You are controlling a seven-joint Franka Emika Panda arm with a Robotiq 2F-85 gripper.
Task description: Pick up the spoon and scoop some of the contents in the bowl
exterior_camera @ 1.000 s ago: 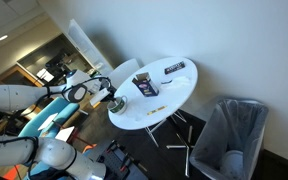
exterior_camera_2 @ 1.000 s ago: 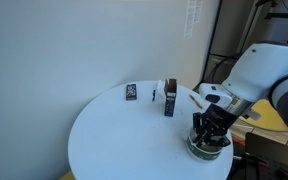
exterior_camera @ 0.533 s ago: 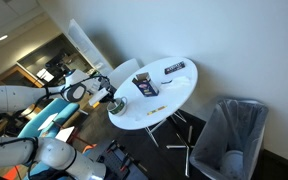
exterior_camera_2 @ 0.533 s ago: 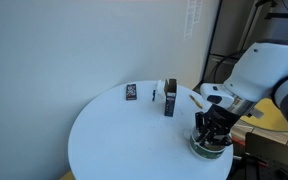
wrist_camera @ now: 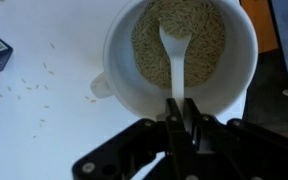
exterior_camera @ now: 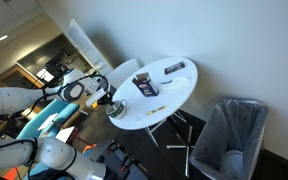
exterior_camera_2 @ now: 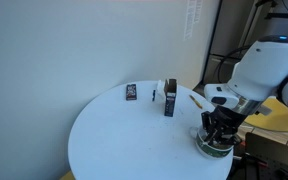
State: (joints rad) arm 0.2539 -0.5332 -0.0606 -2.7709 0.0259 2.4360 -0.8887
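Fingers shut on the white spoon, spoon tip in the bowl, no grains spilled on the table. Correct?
Not quite: loose grains lie scattered on the table beside the bowl, as the wrist view shows. The rest holds: fingers shut on the white spoon, its tip in the bowl.

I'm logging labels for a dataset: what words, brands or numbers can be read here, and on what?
No text can be read in any view.
Dark packet: pale print, too blurred to read.
Box: yellow patch, print too small to read.
Bowl and spoon: no lettering visible.
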